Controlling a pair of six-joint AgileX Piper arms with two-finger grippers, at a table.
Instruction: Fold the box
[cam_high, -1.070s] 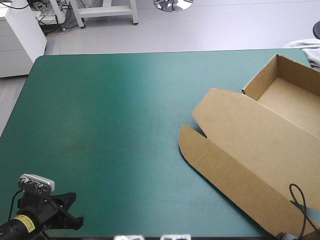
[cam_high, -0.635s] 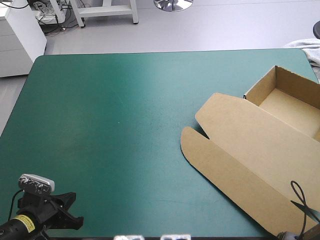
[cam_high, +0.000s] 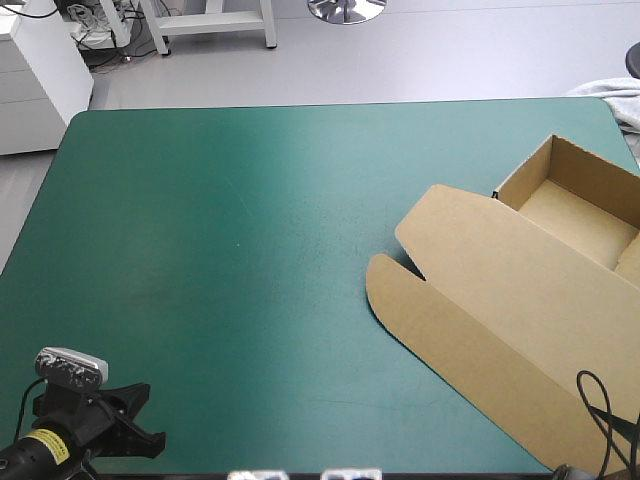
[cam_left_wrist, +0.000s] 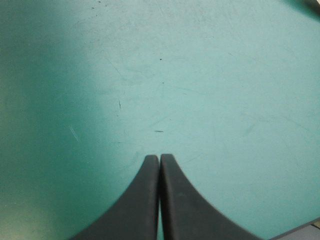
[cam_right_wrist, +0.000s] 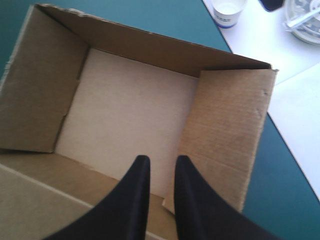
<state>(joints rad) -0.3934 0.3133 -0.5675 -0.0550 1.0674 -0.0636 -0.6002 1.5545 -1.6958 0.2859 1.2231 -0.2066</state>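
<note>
Shifted slightly toward the right edge of the cover (cam_high: 230, 230) since earlier, the box (cam_high: 500, 290) lies lid flat, tray open. Nearest me (near-left corner) my left gripper (cam_left_wrist: 160, 156) has its fingers (cam_left_wrist: 142, 200) pressed together over bare cover; farther off, the right gripper (cam_right_wrist: 161, 157) is all but closed above the box, pointing into the tray.

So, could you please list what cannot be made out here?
The box: high view, far right part cut off by the picture's edge.
The right gripper: outside the high view; wrist view only.
The tray floor: right wrist view, part hidden behind the black fingers.
</note>
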